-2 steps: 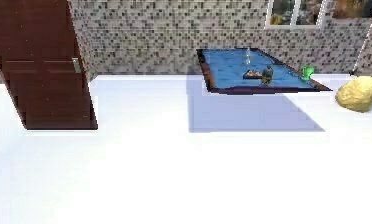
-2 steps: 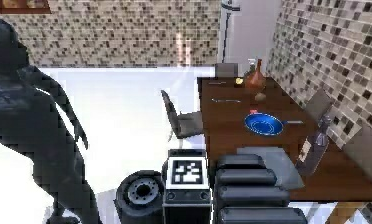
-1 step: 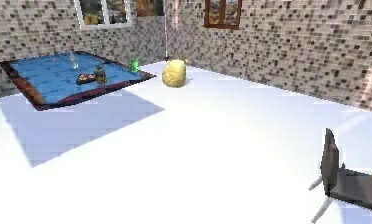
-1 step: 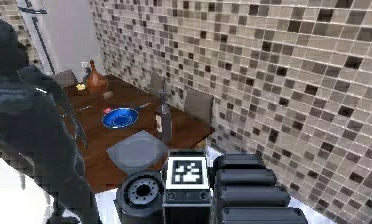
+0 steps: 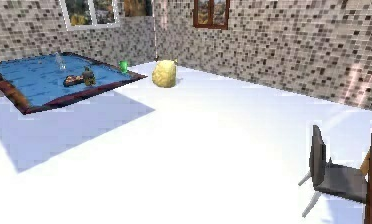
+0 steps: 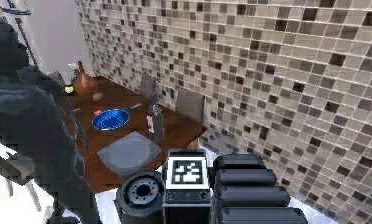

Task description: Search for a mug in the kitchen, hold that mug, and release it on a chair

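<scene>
Counted one chair (image 5: 334, 178) at the forward view's right, one small green thing (image 5: 124, 66) beside a blue surface (image 5: 34, 82). Saw one gripper (image 6: 142, 197) by one counter (image 6: 174, 122) bearing one blue dish (image 6: 110, 119); could not tell whether holding anything.

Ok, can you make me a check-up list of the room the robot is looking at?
Surface: white floor; a blue-topped table in the forward view; a brown wooden table in the arm side view.
Job's things: a dark chair at the forward view's lower right; a small green thing at the blue table's edge, too small to tell what it is.
Clutter: a yellowish lump by the blue table's corner; a blue plate, a bottle and a grey mat on the wooden table.
Grippers: the gripper shows dark beside a white marked square; cannot tell whether it holds anything.
Cables: nothing seen.
Surroundings: tiled wall, window.
</scene>
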Robot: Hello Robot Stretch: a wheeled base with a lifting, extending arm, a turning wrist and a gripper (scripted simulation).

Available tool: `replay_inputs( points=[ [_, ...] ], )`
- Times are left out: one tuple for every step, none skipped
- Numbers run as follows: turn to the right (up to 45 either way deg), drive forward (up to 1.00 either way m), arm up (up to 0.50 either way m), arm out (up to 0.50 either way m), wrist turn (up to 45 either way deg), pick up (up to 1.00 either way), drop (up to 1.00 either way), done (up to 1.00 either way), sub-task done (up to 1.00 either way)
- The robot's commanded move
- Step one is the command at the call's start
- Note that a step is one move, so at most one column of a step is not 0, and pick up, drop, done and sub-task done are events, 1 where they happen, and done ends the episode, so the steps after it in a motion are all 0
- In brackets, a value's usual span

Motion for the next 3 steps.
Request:
replay_inputs(
  points=[
    [0.0,0.0,0.0,0.38,0.0,0.0,0.0,0.0,0.0],
    [0.0,0.0,0.0,0.0,45.0,0.0,0.0,0.0,0.0],
    [0.0,0.0,0.0,0.0,45.0,0.0,0.0,0.0,0.0]
  ],
)
